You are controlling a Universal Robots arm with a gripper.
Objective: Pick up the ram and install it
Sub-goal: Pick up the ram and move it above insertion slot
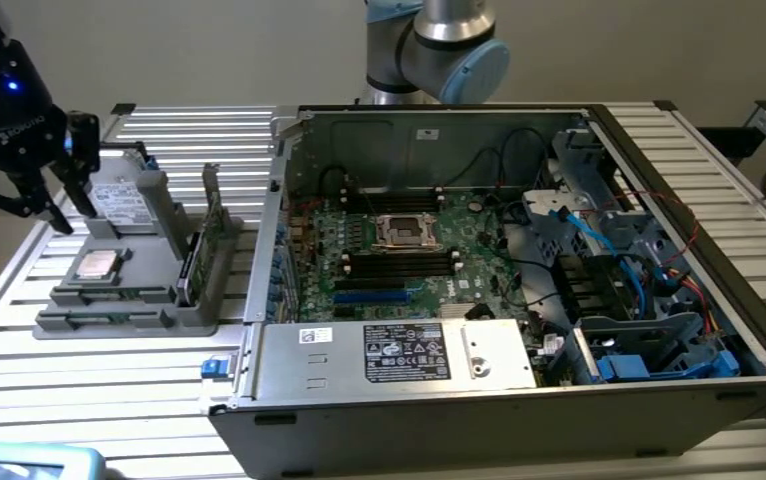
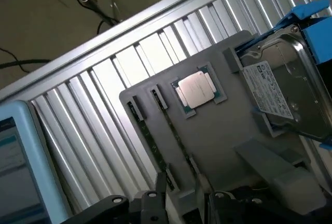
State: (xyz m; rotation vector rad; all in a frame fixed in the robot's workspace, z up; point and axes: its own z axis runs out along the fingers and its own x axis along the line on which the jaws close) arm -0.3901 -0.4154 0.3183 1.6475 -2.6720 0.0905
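Observation:
The ram (image 2: 162,137) is a thin green stick standing on edge in a slot of the grey holder tray (image 2: 223,130). In the exterior view the ram (image 1: 192,268) sits at the tray's side nearest the camera. My gripper (image 1: 34,212) hangs above the far end of the tray (image 1: 130,300), at the exterior view's left, apart from the ram. Its fingers (image 2: 158,198) are spread open with nothing between them. The motherboard (image 1: 417,255) lies in the open case with long black memory slots (image 1: 397,262) beside the processor socket (image 1: 407,232).
The tray also holds a square silver processor chip (image 1: 96,265) and a hard drive (image 1: 123,200). The open computer case (image 1: 397,355) takes up the middle of the slatted metal table (image 1: 116,370). A light-blue screen (image 1: 16,462) sits at the table's near corner.

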